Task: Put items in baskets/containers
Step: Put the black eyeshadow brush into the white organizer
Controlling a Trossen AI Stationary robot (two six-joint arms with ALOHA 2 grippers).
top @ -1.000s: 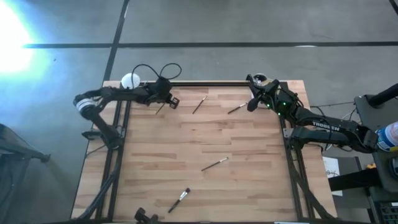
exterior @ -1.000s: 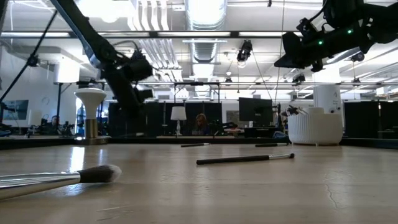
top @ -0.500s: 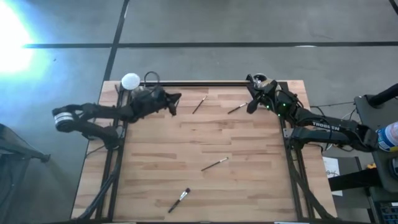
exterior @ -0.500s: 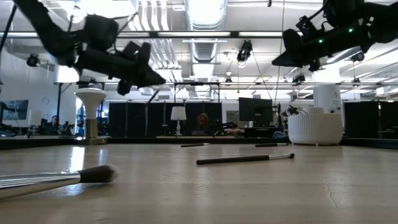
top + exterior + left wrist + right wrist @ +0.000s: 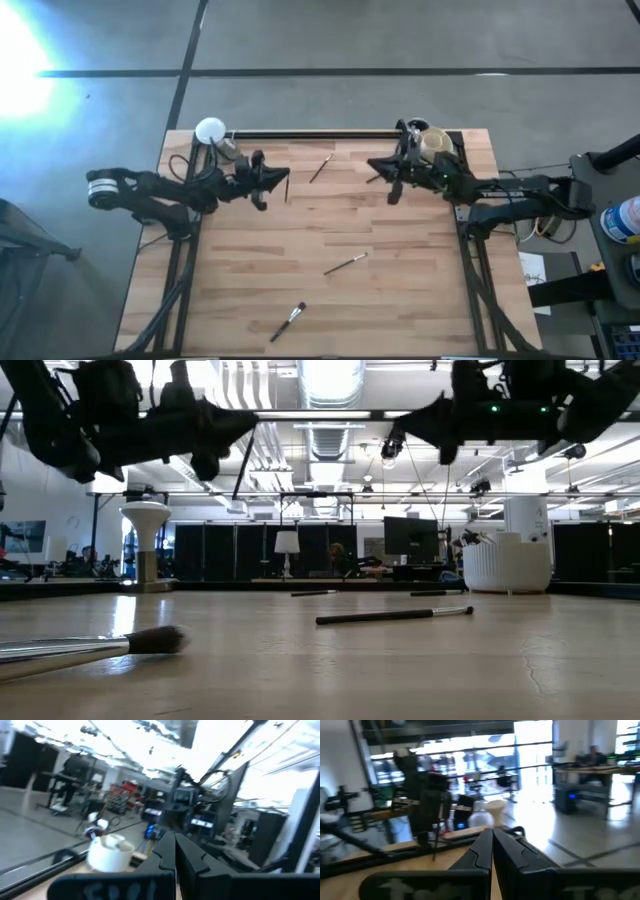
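Observation:
My left gripper (image 5: 280,178) hovers high over the table's far left part, pointing level toward the right, shut on a thin dark brush (image 5: 245,470). My right gripper (image 5: 371,165), shut and with nothing seen in it, hangs high beside the cream-white cup (image 5: 436,143), pointing toward the left arm. That cup (image 5: 505,563) stands at the far right corner. Loose brushes lie flat on the wood (image 5: 320,168), (image 5: 345,264), (image 5: 288,322). The low view shows one more brush (image 5: 430,592) lying under the right gripper. My left gripper pinches the thin brush near its upper end (image 5: 256,444) between its two level fingers, which point toward the table's right. The brush hangs below the fingertips, slightly slanted and lifted clear of the table; it also shows in the right wrist view (image 5: 435,837).
A flat white disc on a brass-coloured stand (image 5: 210,129) stands at the far left corner, behind the left arm. A black rail (image 5: 320,134) runs along the far edge. The fluffy-headed brush (image 5: 90,648) lies close to the near edge. Bare wood spans the table's middle.
My left gripper has risen from the table by the disc stand and swung toward the right and near side, tipping to level. The thin brush has come up with it and hangs clear. My right gripper has swung away from the cup toward the table's left and tipped level.

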